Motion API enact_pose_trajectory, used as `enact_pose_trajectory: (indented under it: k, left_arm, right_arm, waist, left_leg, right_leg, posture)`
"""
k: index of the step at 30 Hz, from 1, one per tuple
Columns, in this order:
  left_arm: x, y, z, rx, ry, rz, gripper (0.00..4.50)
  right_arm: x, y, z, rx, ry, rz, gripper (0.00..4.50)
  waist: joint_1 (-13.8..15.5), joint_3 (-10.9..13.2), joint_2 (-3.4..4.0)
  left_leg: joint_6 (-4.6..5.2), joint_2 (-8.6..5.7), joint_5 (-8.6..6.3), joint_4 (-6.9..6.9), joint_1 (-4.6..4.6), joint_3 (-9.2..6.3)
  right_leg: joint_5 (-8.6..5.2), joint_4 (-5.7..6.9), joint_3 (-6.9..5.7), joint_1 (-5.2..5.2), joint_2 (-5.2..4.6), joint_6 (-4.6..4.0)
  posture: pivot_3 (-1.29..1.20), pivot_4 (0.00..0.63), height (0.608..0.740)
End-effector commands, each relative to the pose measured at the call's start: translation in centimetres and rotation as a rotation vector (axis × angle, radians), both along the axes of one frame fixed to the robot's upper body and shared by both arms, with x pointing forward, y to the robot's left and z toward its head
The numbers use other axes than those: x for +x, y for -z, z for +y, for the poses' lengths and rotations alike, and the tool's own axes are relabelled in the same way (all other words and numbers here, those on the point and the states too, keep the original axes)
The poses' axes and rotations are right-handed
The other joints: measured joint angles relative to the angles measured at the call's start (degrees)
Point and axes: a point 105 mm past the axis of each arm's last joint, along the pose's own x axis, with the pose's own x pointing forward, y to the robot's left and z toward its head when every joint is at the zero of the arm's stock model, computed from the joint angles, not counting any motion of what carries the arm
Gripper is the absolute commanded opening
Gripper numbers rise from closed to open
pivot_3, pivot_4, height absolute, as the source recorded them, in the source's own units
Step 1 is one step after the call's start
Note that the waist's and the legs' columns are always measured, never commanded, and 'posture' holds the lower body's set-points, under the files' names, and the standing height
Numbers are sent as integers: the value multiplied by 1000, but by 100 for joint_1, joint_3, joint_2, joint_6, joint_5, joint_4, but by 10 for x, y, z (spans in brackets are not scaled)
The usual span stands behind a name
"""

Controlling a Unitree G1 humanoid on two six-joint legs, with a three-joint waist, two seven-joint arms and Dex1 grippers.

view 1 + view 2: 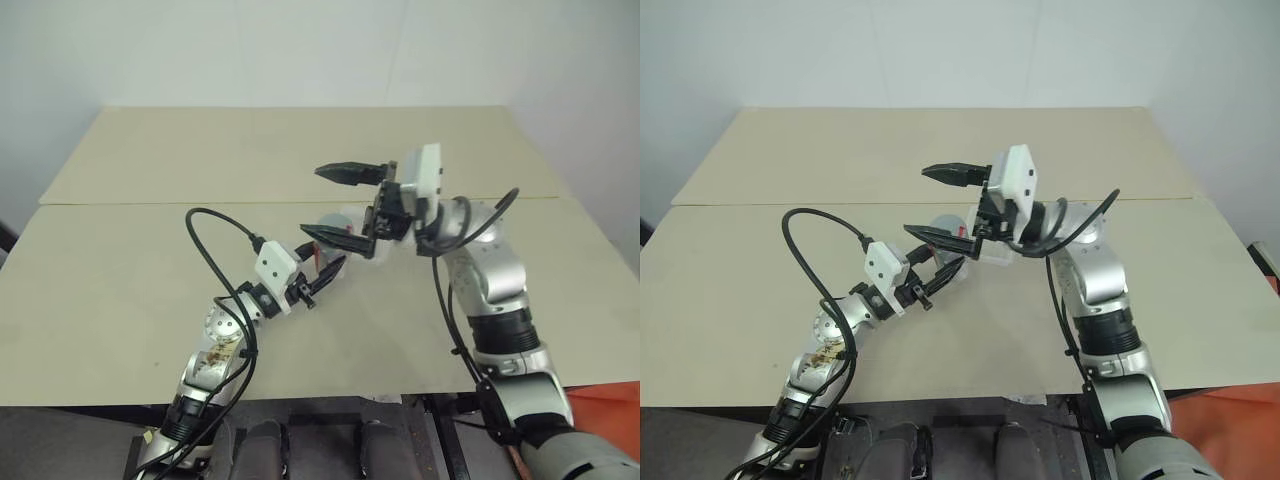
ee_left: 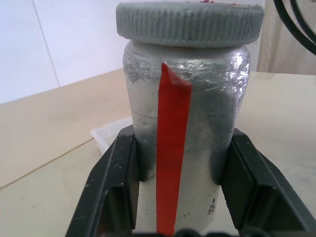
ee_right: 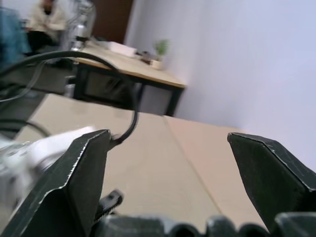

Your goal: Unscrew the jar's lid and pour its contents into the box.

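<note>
While the left tool [image 2: 180,187] stays out of the twisting, its job is plain: it is clenched on the jar [image 2: 185,113], one black finger [image 2: 111,192] on each side of the lower body, the jar upright between them and lifted clear of the worktop [image 1: 120,300]. Lid [image 2: 190,22] sits fully on the jar mouth, ribbed grey rim square to the body, no gap visible beneath it. Red strip of label runs up the jar's near face.

Right tool [image 1: 340,205] is released, jaws spread wide, nothing between them. In the head views it hangs just beside and slightly above the left tool, pointing across toward the robot's left; one finger high, the other low, close over the jar's top end but not closed on it.

Step in hand, as judged: unscrewing, between grips on the lid. Lid not yet off; pouring not begun.

Next move calls for: bring the open right jaws down around the lid rim, centred, close firmly on the ribbing, then turn while the left tool holds the body against rotation.

Box [image 2: 111,136] rests on the worktop just behind and below the held jar, clear-walled, partly hidden by the jar. Contents not discernible through the jar wall.
</note>
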Motion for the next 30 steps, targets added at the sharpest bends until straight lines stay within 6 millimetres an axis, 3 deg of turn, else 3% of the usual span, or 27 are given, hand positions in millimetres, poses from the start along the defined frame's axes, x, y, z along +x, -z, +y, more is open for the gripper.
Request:
enact_pose_trajectory:
  k: [1, 12, 21, 30]
  left_arm:
    - [-2, -12, -3, -14, 16, -51, 1921]
    - [-2, -10, -4, -13, 21, -47, 1921]
    - [-2, -10, -3, -15, 25, -45, 1921]
    - [-1, -10, -3, -29, 27, -37, 1921]
  right_arm:
    - [-1, -5, -3, 16, 95, -46, 4438]
    - [-8, 14, 4, 15, 148, 36, 4438]
    - [5, 19, -6, 23, 248, 70, 4438]
    - [0, 23, -16, 30, 284, 76, 4438]
  waist:
    - [32, 0, 0]
    - [-3, 0, 0]
    - [-3, 0, 0]
    - [-2, 0, 0]
  left_leg:
    - [0, -1, 0, 1, 0, 0]
    - [1, 2, 0, 1, 0, -1]
    - [1, 2, 0, 1, 0, -1]
    - [1, 1, 0, 1, 0, -1]
  right_leg:
    - [0, -1, -1, 1, -1, 0]
    - [0, -3, -1, 2, 7, 0]
    - [0, -4, -1, 2, 8, 0]
    - [0, -4, -1, 3, 8, 1]
  posture:
    - [0, 150, 740]
    - [0, 150, 740]
    - [0, 150, 740]
    - [0, 150, 740]
